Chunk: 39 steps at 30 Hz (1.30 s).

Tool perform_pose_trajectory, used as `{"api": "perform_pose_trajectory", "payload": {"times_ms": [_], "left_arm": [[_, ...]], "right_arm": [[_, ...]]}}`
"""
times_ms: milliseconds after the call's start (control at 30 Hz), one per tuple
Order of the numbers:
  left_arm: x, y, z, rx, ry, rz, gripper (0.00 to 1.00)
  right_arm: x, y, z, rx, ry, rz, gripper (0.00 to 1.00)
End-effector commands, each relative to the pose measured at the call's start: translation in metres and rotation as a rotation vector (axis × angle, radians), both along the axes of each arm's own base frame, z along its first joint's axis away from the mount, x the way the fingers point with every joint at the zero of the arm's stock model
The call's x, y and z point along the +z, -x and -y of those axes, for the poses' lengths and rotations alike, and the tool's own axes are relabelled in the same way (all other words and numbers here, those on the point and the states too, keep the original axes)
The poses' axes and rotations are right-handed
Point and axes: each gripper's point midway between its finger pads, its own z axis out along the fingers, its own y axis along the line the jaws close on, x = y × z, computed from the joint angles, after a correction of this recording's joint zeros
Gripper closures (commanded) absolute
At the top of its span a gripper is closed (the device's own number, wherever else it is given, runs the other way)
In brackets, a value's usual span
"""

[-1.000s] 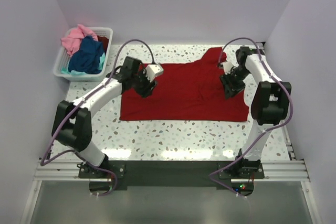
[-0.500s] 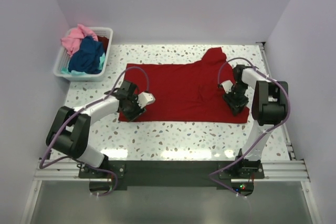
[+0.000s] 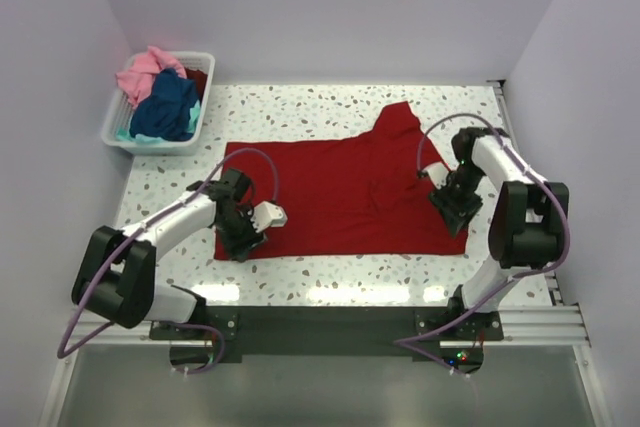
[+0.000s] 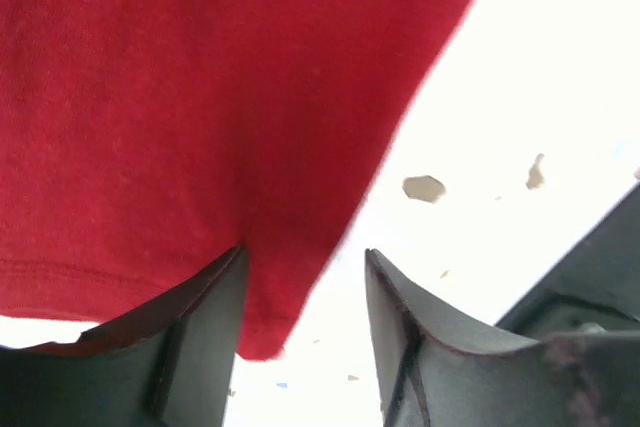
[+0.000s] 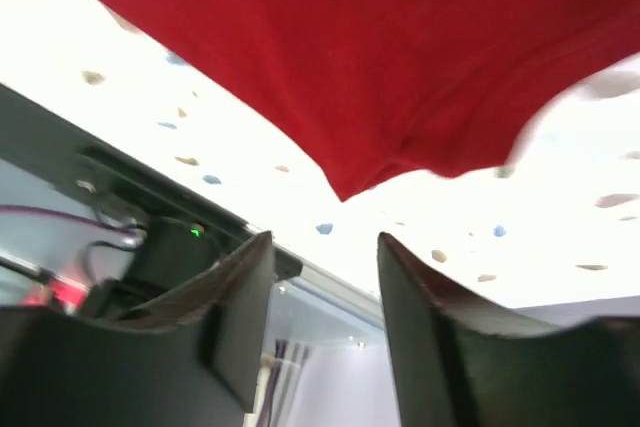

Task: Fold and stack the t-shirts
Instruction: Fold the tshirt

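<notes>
My left gripper point(image 3: 243, 235) sits at the lower-left corner of the red shirt point(image 3: 340, 187), jaws apart, with that corner lying between them. My right gripper point(image 3: 452, 209) is at the lower-right corner, also parted and gripping nothing. The red shirt lies spread flat mid-frame on the table point(image 3: 350, 269). At upper left, the basket point(image 3: 155, 146) holds a pink shirt point(image 3: 140, 75), a navy shirt point(image 3: 168, 107) and a teal shirt point(image 3: 124, 134).
</notes>
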Motion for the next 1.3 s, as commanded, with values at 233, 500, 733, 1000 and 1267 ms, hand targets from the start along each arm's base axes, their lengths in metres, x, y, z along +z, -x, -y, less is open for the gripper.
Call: {"api": "perform_pose_trajectory", "payload": {"times_ms": [233,500,733,1000,1267], "left_arm": [[0.114,-0.17,0.022,0.276,0.33,0.249,0.3],[0.127,-0.274,-0.006,0.467,0.33,0.366,0.27],[0.109,-0.289,-0.014,0.519,0.317,0.337,0.27],[0.086,-0.294,-0.019,0.544,0.286,0.312,0.29],[0.083,-0.309,-0.02,0.535,0.284,0.346,0.3]], "right_arm": [[0.062,-0.202,-0.027,-0.226,-0.216,0.372,0.44],[0.014,-0.309,-0.021,-0.311,-0.2,0.543,0.48],[-0.023,-0.336,-0.014,-0.334,-0.131,0.579,0.57],[-0.058,-0.3,0.029,-0.25,0.087,0.505,0.71],[-0.028,-0.302,0.028,-0.302,-0.022,0.519,0.62]]}}
